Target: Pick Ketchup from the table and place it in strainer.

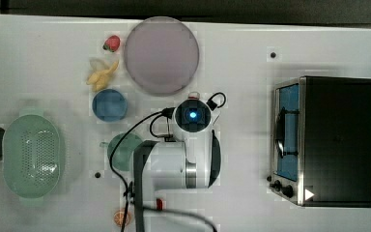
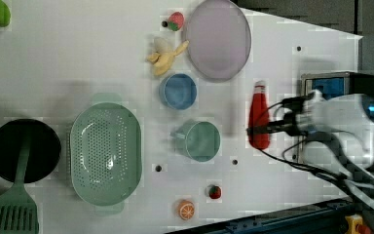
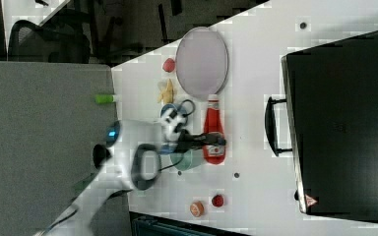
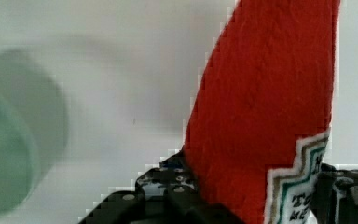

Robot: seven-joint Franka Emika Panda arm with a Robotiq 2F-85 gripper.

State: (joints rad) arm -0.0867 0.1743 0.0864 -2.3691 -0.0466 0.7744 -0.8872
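One red Ketchup [image 2: 259, 117] bottle is held in the gripper above the white worktop [image 2: 78, 58], between the teal bowl [image 2: 202, 140] and the toaster oven [image 1: 326, 140], its cap pointing toward the lilac plate [image 2: 217, 39]. The gripper [image 2: 250, 130] holds it from above, jaws clenched across the lower body near the label, probably because that wide part gives the firmest hold. Well apart at the left view's left, the strainer [image 2: 105, 153] sits open and unfilled.
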